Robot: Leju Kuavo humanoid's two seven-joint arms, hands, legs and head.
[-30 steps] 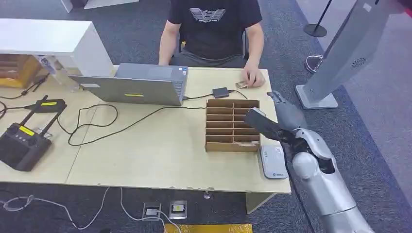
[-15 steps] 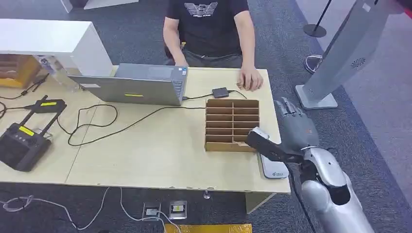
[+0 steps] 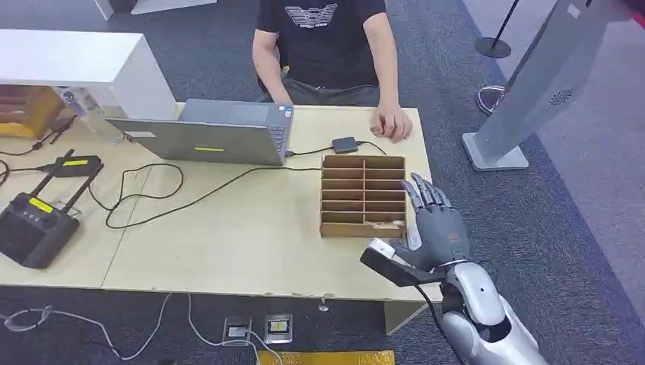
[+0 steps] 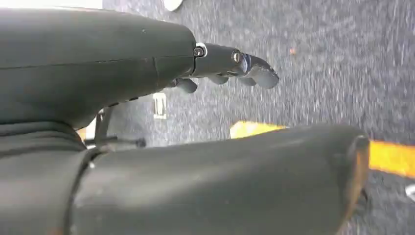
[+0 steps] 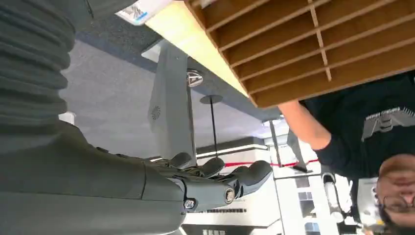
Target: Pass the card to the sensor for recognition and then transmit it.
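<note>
My right hand [image 3: 432, 232] hovers over the table's front right corner, fingers spread and holding nothing. It covers most of the white card sensor [image 5: 139, 10] lying there. Just left of the hand stands the brown cardboard slot box [image 3: 363, 194], with something pale and flat [image 3: 386, 225] in its nearest slot; I cannot tell whether it is a card. In the right wrist view the fingers [image 5: 220, 188] stretch out bare below the box [image 5: 303, 44]. A person's hand [image 3: 393, 127] rests on the far table edge. My left hand [image 4: 230, 66] hangs above the carpet, fingers loosely extended and holding nothing.
A person in a black shirt [image 3: 323, 38] sits across the table. A laptop [image 3: 213, 137], a small black box [image 3: 345, 144] on a cable, and a black controller [image 3: 30, 228] lie on the table. A grey kiosk stand [image 3: 532, 84] rises to the right.
My right hand has drawn back toward the table's front edge and now sits over the sensor. The person has leaned back slightly.
</note>
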